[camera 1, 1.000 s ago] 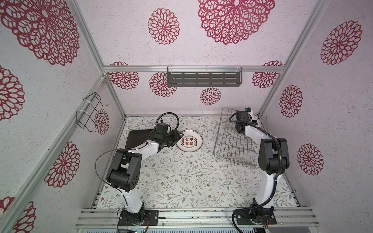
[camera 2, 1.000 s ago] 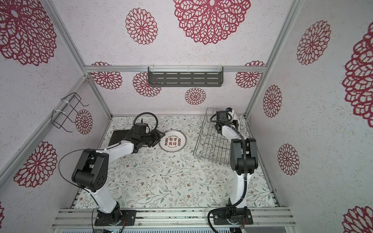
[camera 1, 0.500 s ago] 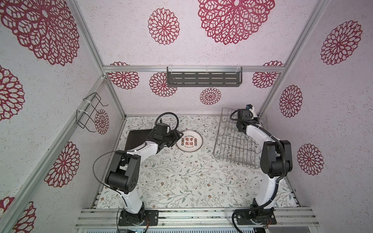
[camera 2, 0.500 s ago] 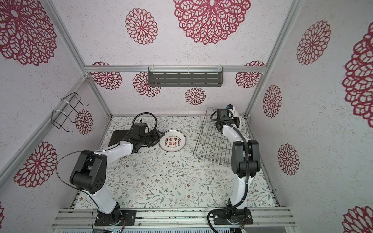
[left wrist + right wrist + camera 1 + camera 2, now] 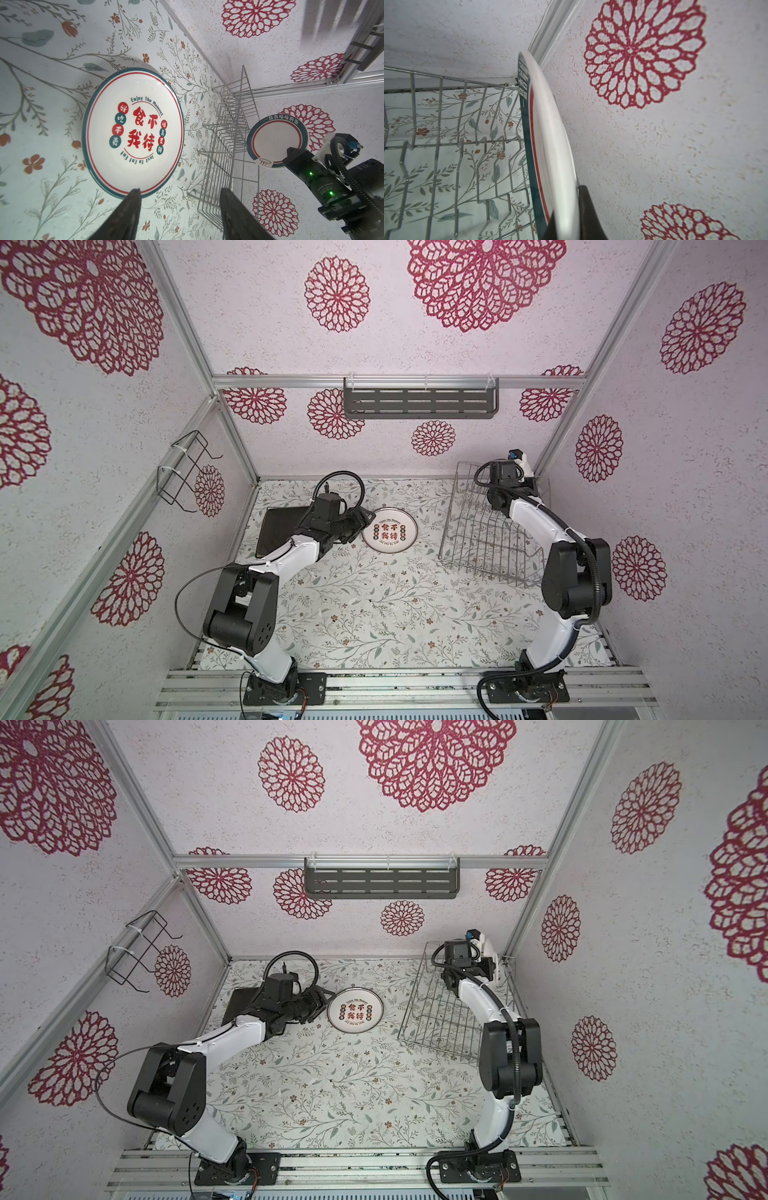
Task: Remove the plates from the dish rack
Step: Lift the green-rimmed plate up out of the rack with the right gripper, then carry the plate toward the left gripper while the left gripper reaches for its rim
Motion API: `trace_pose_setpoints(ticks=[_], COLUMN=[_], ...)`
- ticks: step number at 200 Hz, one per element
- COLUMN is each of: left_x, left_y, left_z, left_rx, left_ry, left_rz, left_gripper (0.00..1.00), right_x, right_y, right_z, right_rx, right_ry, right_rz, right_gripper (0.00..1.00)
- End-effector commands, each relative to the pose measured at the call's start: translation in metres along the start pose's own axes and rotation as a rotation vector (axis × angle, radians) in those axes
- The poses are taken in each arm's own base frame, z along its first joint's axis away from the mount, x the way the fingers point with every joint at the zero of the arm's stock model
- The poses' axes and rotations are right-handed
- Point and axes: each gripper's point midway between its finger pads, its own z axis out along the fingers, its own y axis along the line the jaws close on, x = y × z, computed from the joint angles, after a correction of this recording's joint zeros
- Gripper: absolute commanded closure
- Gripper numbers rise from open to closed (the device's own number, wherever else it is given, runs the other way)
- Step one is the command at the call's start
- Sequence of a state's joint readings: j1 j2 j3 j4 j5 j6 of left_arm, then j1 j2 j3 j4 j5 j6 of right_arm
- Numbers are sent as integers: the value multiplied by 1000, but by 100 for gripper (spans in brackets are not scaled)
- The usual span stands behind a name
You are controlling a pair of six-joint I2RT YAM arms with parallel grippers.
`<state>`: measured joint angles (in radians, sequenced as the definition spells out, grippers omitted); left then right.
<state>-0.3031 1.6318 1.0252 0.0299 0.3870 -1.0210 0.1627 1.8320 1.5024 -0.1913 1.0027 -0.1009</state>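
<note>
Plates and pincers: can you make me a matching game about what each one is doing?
Things
1. round white plate with big red Chinese characters
2. round white plate with wide teal rim and plain middle
3. square dark plate
4. left pincer

States
A. open, holding nothing
B. face up, uncovered, on the flowered table
C. gripped on edge by the right pincer
D. partly under the left arm

Pairs: 1-B, 2-C, 3-D, 4-A

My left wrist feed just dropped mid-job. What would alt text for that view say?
A round white plate with red Chinese characters lies flat on the floral table, just ahead of the open left gripper. Beyond it stands the silver dish rack, and past that the right gripper pinches a teal-rimmed plate upright by its rim.
</note>
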Motion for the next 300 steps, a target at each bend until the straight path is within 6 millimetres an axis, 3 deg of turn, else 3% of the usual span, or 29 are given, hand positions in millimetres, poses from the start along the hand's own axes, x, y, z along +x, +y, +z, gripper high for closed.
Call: trace_pose_setpoints(ticks=[1, 37, 80, 120, 177, 242, 300], left_x=[0, 2, 14, 29, 48, 49, 47], left_y=[-11, -22, -36, -47, -71, -94, -105], left_z=[-13, -28, -51, -64, -73, -70, -58], left_rx=[19, 34, 29, 43, 117, 203, 251], left_ry=[-18, -33, -46, -60, -67, -73, -60], left_rz=[31, 49, 92, 124, 166, 155, 157], left_gripper=[35, 35, 35, 34, 34, 33, 31], right_x=[-27, -35, -31, -17, 10, 17, 30], right_y=[-43, -61, -94, -94, -103, -84, -48], right_z=[-24, -52, -105, -152, -206, -264, -279], right_rx=[81, 63, -18, -296, -674, -1159, -1393], right_ry=[-69, -115, -217, -256, -301, -294, -187], right_rz=[94, 136, 307, 371, 637, 968, 1122], right_gripper=[100, 100, 100, 100, 100, 100, 100])
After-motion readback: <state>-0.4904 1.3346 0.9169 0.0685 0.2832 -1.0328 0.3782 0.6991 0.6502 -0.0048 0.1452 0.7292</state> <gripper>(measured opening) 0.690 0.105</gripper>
